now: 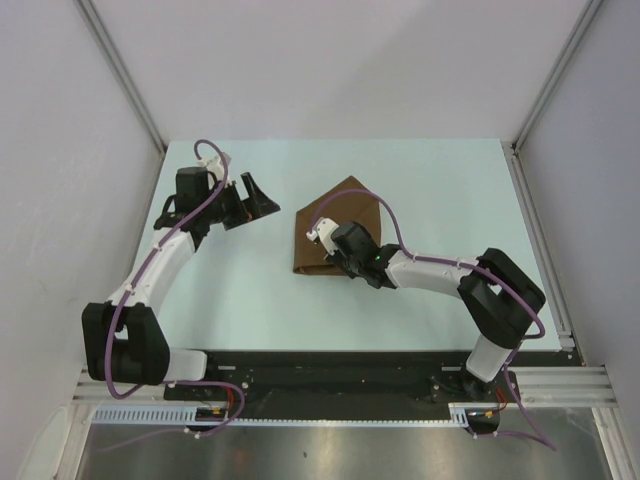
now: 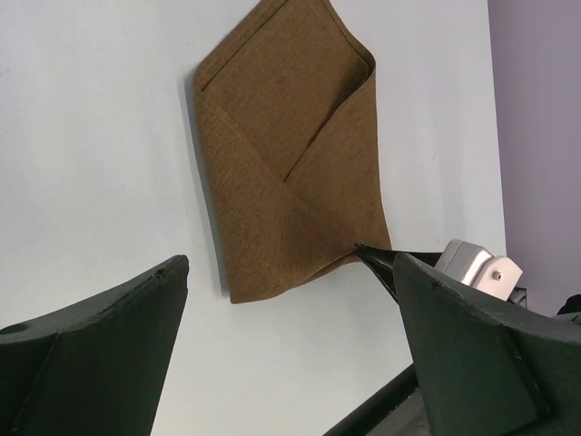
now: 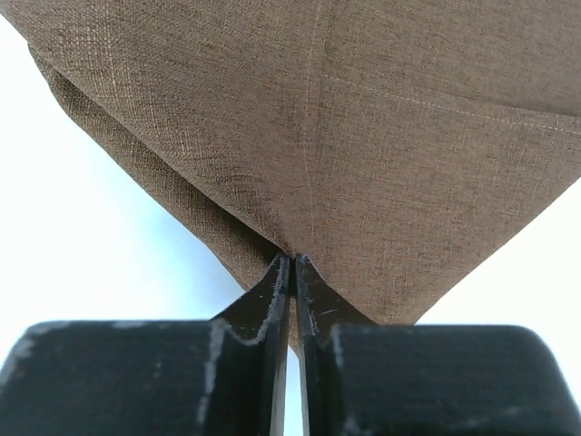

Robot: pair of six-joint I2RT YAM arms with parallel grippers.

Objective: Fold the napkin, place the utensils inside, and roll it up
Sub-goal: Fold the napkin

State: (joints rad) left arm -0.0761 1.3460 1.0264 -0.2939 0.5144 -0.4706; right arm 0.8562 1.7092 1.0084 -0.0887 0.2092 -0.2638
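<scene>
The brown napkin (image 1: 345, 212) lies folded into a pointed pocket shape in the middle of the table. It also shows in the left wrist view (image 2: 290, 154) and fills the right wrist view (image 3: 363, 118). My right gripper (image 1: 322, 255) (image 3: 292, 259) is shut on the napkin's near edge and pinches a fold of cloth. Its dark fingertip (image 2: 368, 252) shows at the napkin's corner. My left gripper (image 1: 255, 210) (image 2: 290, 263) is open and empty, to the left of the napkin and apart from it. The fork is out of view.
The pale table (image 1: 440, 190) has grey walls on the left, back and right. A black rail (image 1: 330, 365) runs along the near edge by the arm bases. The right arm (image 1: 440, 270) stretches across the near right part of the table.
</scene>
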